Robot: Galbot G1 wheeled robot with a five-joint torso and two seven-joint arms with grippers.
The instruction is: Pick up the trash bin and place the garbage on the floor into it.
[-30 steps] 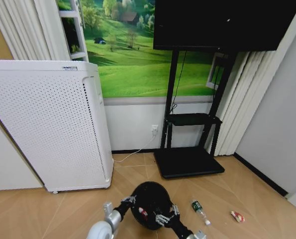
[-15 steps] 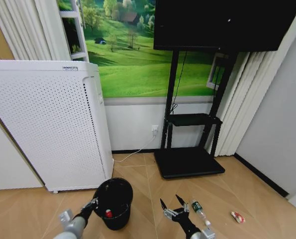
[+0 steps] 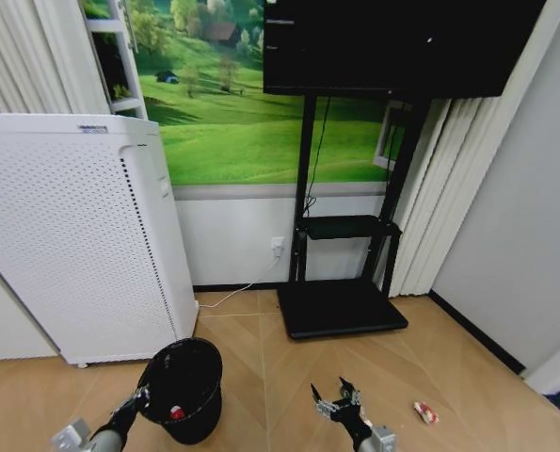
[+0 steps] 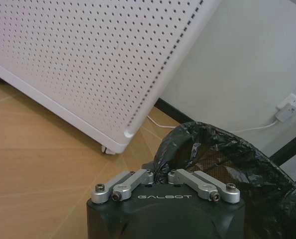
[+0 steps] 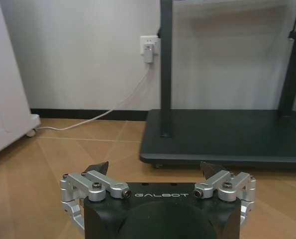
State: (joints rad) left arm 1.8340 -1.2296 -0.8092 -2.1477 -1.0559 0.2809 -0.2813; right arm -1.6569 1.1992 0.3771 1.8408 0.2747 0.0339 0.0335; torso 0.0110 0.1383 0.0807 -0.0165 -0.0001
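At the head view's lower left, the left gripper (image 3: 138,403) pinches the rim of the small round black plastic trash bin (image 3: 184,388), while the right gripper (image 3: 337,401), lower centre, gapes wide and empty.

— How is the left gripper (image 4: 160,175) posed?
— Its fingers are clamped on the black bin's rim, low at left.
— And the right gripper (image 3: 336,399)?
— It is held low, fingers spread.
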